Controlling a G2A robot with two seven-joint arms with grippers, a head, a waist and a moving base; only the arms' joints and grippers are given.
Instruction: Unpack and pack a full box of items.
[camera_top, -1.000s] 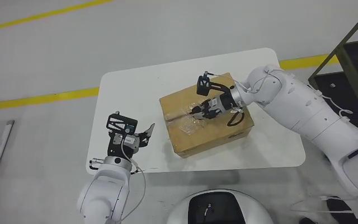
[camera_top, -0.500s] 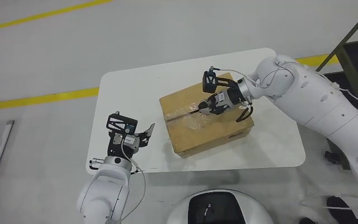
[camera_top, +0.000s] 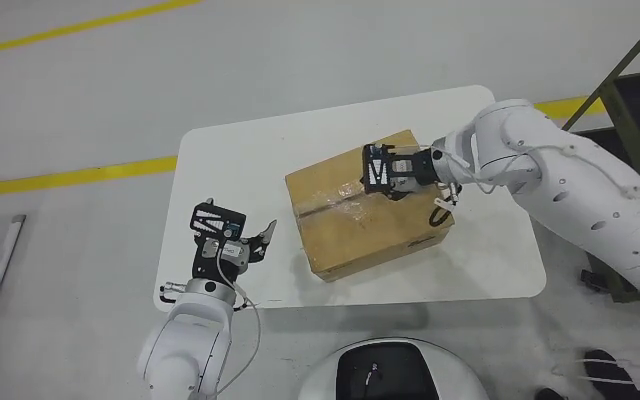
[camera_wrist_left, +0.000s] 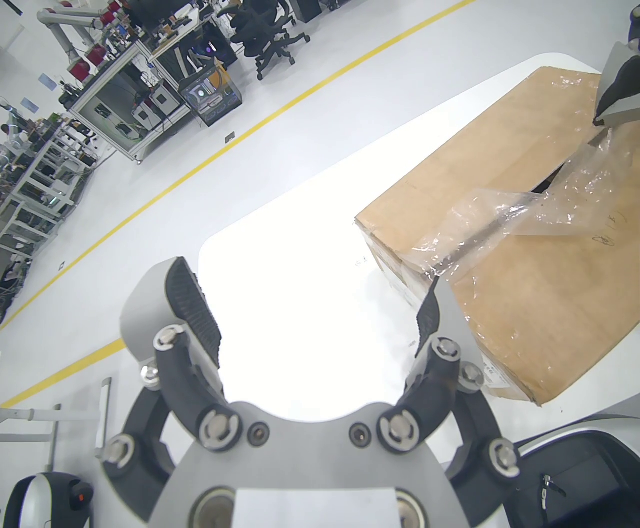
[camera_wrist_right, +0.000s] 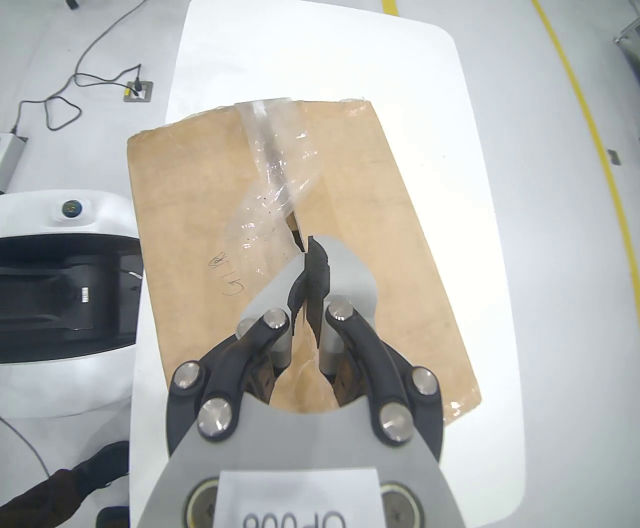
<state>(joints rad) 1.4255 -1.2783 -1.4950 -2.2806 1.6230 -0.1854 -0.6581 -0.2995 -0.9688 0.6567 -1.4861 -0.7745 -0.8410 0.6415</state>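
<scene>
A brown cardboard box (camera_top: 365, 225) sits in the middle of the white table (camera_top: 240, 170). Along its top seam runs clear tape (camera_top: 340, 197), partly peeled and crumpled. My right gripper (camera_top: 376, 187) hovers just over the box top, shut on the loose end of the tape (camera_wrist_right: 272, 165); its tips (camera_wrist_right: 306, 250) meet at the seam, where a dark gap shows between the flaps. From the left wrist view the tape (camera_wrist_left: 550, 210) rises off the box (camera_wrist_left: 500, 150) toward the right gripper (camera_wrist_left: 602, 117). My left gripper (camera_wrist_left: 307, 282) stands open and empty near the table's front left corner (camera_top: 262, 238).
Bare tabletop lies left of the box and in front of it. A dark metal rack (camera_top: 610, 90) stands off the table's right end. Yellow lines (camera_top: 90, 175) cross the floor. Cables lie on the floor (camera_wrist_right: 75, 90).
My right gripper has drawn back along the seam toward the box's right end, turning its wrist and pulling the tape up with it. The left arm has kept still.
</scene>
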